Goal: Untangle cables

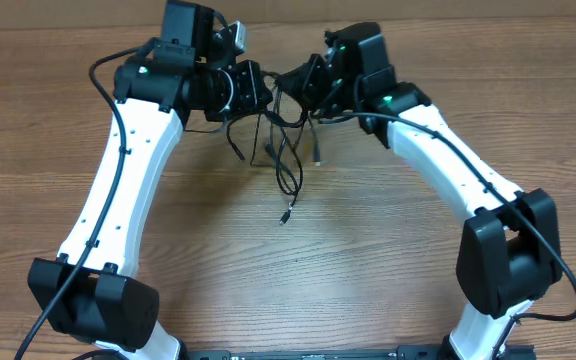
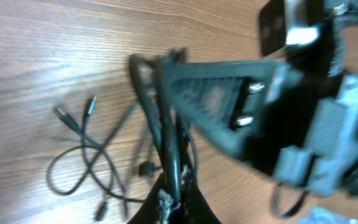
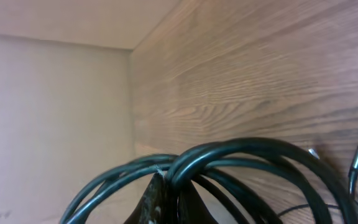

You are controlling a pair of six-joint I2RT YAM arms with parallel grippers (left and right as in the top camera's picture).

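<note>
**Two claws, one clump of cables**

Both claws are shut, and both are shut on the same clump. The left gripper (image 2: 169, 190) is seen pinched tight on the cables (image 2: 157, 118), with black strands running straight up out of its fingertips in the left wrist view. The right gripper (image 3: 166, 190) is clamped the same way. From its own camera a few fat-looking loops are seen arching over the fingers and dropping off to the right. On both, the jaws are pressed together around the cords.

From overhead the two grippers are found almost nose to nose at the far middle of the table (image 1: 368, 270), just beside each other, with the clump strung between them. Loose strands are trailed from there toward the near side. One long loop is ended by a small dark plug (image 1: 284, 216) hanging above the wood, well apart from both claws. A silver-tipped plug (image 1: 318, 157) is seen hanging in the air just below the right gripper.

In the left wrist view, which is pretty blurred, more slack is hung above the wood to the left as open loops, with two plug ends (image 2: 91, 102) pointing up and away. The right side of that view is filled by the other arm's claw. A pale wall (image 3: 55, 112) is met by the table's far edge in the right wrist view
</note>
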